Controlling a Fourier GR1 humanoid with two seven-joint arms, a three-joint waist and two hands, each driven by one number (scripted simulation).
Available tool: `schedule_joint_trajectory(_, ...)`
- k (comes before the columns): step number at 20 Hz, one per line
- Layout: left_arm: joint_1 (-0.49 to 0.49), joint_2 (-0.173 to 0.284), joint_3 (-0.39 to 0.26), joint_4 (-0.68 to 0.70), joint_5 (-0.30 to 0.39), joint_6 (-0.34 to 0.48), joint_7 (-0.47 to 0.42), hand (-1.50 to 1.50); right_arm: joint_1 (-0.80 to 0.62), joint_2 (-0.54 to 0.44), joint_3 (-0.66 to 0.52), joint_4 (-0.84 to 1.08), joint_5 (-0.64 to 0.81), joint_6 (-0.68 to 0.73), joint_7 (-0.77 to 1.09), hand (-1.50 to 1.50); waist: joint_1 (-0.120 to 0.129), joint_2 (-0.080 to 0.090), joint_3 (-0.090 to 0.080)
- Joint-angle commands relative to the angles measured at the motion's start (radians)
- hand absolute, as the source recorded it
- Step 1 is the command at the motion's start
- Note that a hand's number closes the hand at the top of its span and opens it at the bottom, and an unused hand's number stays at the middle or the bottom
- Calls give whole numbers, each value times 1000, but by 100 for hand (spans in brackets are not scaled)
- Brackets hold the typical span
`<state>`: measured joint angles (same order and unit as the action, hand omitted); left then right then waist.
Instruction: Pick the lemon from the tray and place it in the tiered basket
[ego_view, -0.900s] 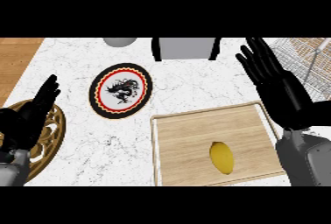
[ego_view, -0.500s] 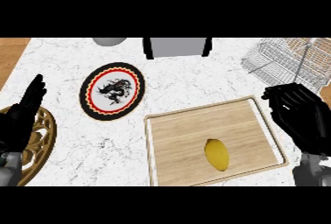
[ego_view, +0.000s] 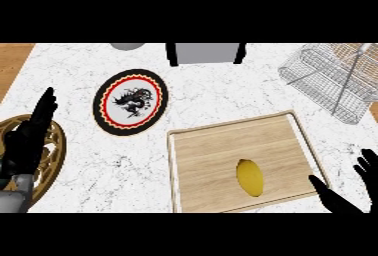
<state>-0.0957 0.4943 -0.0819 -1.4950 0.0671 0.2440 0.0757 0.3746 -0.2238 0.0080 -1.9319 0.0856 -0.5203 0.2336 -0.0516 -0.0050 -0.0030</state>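
Right hand (ego_view: 353, 192) sits at the lower right corner, fingers spread, grasping nothing, just beside the wooden tray (ego_view: 221, 150). The lemon (ego_view: 251, 177) lies in the tray's lower middle. Risk: a sideways brush rolls it off. Wire tiered basket (ego_view: 332, 80) waits upper right. Left hand (ego_view: 29, 137) rests unclenched at the left edge.

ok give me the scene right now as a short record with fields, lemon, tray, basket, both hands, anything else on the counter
lemon: lying on the tray, just below its middle, untouched
tray: wooden, low on the marble counter
tiered basket: wire, at the counter's upper right, holding nothing visible
right hand: open, at the lower right edge beside the tray, not touching the lemon
left hand: open, fingers up, resting at the left edge
plate: round, dragon design, left of the tray
gold stand: at the left edge, partly behind the left hand
task state: lemon not yet picked
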Motion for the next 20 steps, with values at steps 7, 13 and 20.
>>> schedule_joint_trajectory(7,-65,-54,-39,36,-35,8,2,0,137,-342,108,-323,153,296,507,-150,49,12,-3)
schedule_joint_trajectory(13,-36,-60,-58,23,-68,-5,-26,0,-153,-380,163,-370,212,385,950,-150,84,12,0)
schedule_joint_trajectory(20,-107,-72,-35,55,-63,-21,21,0,-386,-287,235,-237,187,450,1166,-150,74,10,1)
